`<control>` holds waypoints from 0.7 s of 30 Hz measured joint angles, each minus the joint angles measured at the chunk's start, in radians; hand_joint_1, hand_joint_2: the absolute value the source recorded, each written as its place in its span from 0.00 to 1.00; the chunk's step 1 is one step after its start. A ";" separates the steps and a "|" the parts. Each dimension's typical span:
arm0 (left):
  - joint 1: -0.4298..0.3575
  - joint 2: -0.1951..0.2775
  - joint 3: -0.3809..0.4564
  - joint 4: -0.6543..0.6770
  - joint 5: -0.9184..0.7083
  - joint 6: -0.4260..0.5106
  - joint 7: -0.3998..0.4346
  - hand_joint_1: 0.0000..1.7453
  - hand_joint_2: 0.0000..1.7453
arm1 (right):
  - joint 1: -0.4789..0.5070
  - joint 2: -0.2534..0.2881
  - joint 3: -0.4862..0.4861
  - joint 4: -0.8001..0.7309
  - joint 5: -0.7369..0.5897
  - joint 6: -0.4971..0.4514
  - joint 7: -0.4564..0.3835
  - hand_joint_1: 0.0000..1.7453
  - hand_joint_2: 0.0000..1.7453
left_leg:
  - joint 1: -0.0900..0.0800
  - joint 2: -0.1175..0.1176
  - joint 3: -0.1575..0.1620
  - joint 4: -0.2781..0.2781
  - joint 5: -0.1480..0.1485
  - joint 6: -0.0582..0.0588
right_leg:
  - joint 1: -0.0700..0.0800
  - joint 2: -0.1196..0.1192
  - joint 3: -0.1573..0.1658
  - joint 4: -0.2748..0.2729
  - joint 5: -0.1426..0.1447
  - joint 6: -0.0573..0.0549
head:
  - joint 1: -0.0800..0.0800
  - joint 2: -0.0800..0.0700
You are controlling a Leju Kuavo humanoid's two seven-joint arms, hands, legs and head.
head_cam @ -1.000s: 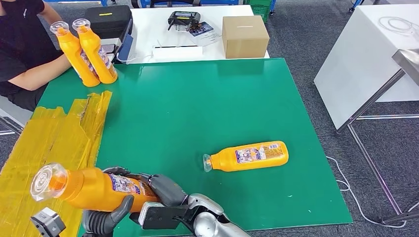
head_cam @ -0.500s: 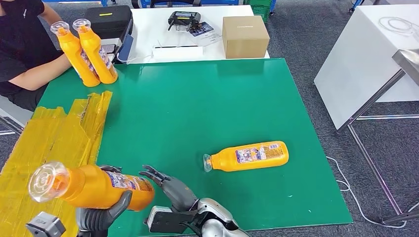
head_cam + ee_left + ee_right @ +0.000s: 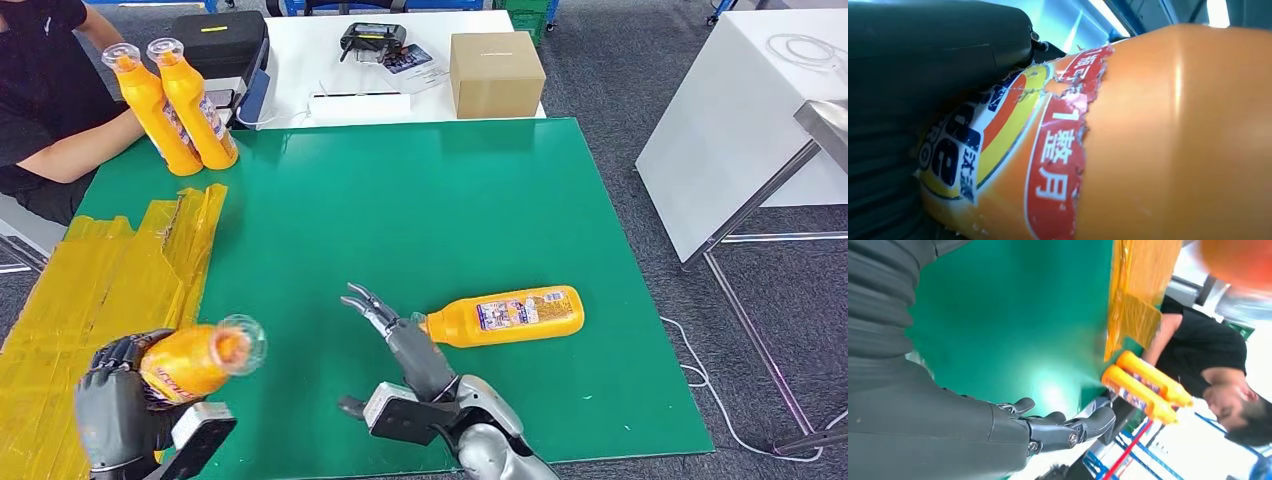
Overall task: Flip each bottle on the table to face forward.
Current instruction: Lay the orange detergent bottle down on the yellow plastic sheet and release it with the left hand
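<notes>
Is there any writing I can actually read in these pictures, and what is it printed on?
"1整月": white characters on the red band of the torn label of the held orange bottle, gripped by the left hand.
Dark blue letters on that label's yellow part: cut off, unreadable.
Label on the lying bottle: too small.
Labels on the two standing bottles: too small.

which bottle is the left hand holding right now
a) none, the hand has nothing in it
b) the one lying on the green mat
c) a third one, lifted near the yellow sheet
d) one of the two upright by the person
c: the left hand grips a bottle lifted beside the yellow sheet, while another bottle lies on the green mat and two bottles stand by the person.
</notes>
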 joint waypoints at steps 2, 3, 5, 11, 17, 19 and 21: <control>-0.005 0.007 0.023 0.057 -0.159 0.024 0.073 1.00 1.00 | -0.001 -0.011 -0.015 -0.018 -0.009 0.014 -0.003 0.00 1.00 | 0.000 0.000 0.000 0.000 0.000 0.000 | 0.000 0.000 0.000 0.000 0.000 0.000 | 0.000 0.000; -0.007 0.013 0.030 0.086 -0.208 0.028 0.101 1.00 1.00 | -0.003 -0.016 -0.020 -0.023 -0.013 0.020 -0.004 0.00 1.00 | 0.000 0.000 0.000 0.000 0.000 0.000 | 0.000 0.000 0.000 0.000 0.000 0.000 | 0.000 0.000; -0.011 0.025 0.035 0.138 -0.269 0.033 0.142 1.00 1.00 | -0.008 -0.025 -0.026 -0.029 -0.021 0.029 -0.004 0.00 1.00 | 0.000 0.000 0.000 0.000 0.000 0.000 | 0.000 0.000 0.000 0.000 0.000 0.000 | 0.000 0.000; -0.022 0.071 0.032 0.253 -0.322 -0.003 0.199 1.00 1.00 | -0.027 -0.043 -0.030 -0.032 -0.033 0.044 -0.004 0.00 1.00 | 0.000 0.000 0.000 0.000 0.000 0.000 | 0.000 0.000 0.000 0.000 0.000 0.000 | 0.000 0.000; -0.048 0.112 0.015 0.316 -0.364 -0.053 0.264 0.00 0.50 | -0.047 -0.050 -0.030 -0.025 -0.041 0.057 -0.003 0.00 1.00 | 0.000 0.000 0.000 0.000 0.000 0.000 | 0.000 0.000 0.000 0.000 0.000 0.000 | 0.000 0.000; -0.060 0.128 0.005 0.333 -0.375 -0.070 0.300 0.00 0.00 | -0.052 -0.050 -0.030 -0.020 -0.041 0.060 -0.003 0.00 1.00 | 0.000 0.000 0.000 0.000 0.000 0.000 | 0.000 0.000 0.001 0.000 0.000 0.000 | 0.000 0.000; -0.070 0.146 -0.008 0.348 -0.377 -0.088 0.330 0.00 0.00 | -0.058 -0.050 -0.029 -0.015 -0.040 0.064 -0.003 0.00 1.00 | 0.000 0.000 0.001 0.000 0.000 0.000 | 0.000 0.000 0.002 0.000 0.000 0.000 | 0.000 0.000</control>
